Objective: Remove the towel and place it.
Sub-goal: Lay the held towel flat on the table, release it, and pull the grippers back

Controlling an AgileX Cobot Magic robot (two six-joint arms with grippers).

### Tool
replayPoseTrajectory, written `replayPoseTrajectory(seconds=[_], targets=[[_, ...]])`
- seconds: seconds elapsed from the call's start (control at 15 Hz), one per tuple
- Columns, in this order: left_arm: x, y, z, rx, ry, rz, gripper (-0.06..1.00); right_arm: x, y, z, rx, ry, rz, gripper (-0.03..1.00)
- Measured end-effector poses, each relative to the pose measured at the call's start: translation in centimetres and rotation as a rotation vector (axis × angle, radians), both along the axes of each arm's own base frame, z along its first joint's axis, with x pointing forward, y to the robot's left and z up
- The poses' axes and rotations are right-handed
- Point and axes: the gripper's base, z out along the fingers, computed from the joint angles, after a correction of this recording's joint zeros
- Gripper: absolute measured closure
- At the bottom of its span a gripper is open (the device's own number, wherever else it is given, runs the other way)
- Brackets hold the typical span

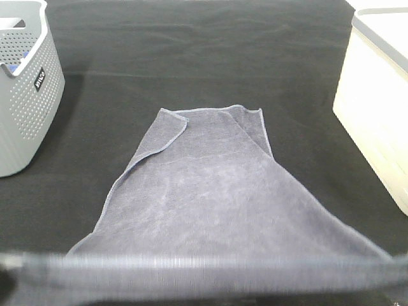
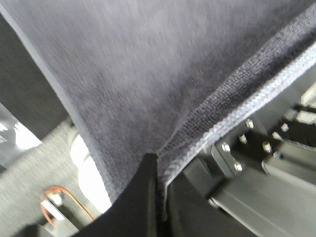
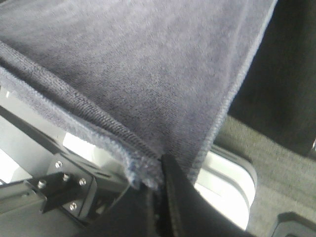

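Observation:
The grey-lavender towel (image 1: 204,191) lies on the black table covering (image 1: 191,51), its far end folded over and its near edge raised into a taut, blurred band across the bottom of the exterior view. Neither gripper shows there. In the left wrist view, my left gripper (image 2: 158,165) is shut on one corner of the towel (image 2: 148,74), pinching the hem. In the right wrist view, my right gripper (image 3: 160,168) is shut on another corner of the towel (image 3: 148,64), which stretches away from it.
A perforated grey basket (image 1: 25,83) stands at the table's left edge. A white lidded bin (image 1: 376,108) stands at the right edge. Below the hanging towel, the wrist views show grey floor and metal frame parts (image 2: 247,148).

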Motion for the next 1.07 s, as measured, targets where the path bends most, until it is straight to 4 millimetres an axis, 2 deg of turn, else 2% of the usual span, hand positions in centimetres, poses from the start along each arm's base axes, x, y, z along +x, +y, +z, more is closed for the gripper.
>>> replayPoseTrajectory(seconds=[0.2,0.53,0.73,1.07], targets=[[-0.6,0.1,-1.4,0.003,0.052,0.011,0.94,-0.2,-0.1,-1.2,-0.011,0.042,0.000,0.95],[-0.6,0.1,-1.7,0.003,0.073,0.044,0.94,-0.3,-0.1,-1.6,-0.015,0.050,0.012,0.95],[-0.8,0.0,-1.7,0.002,0.097,0.065,0.94,-0.3,-0.1,-1.6,-0.029,0.004,0.099,0.95],[-2.5,-1.5,-2.6,0.108,0.150,-0.026,0.94,-0.3,0.1,-1.9,-0.026,-0.022,0.230,0.95]])
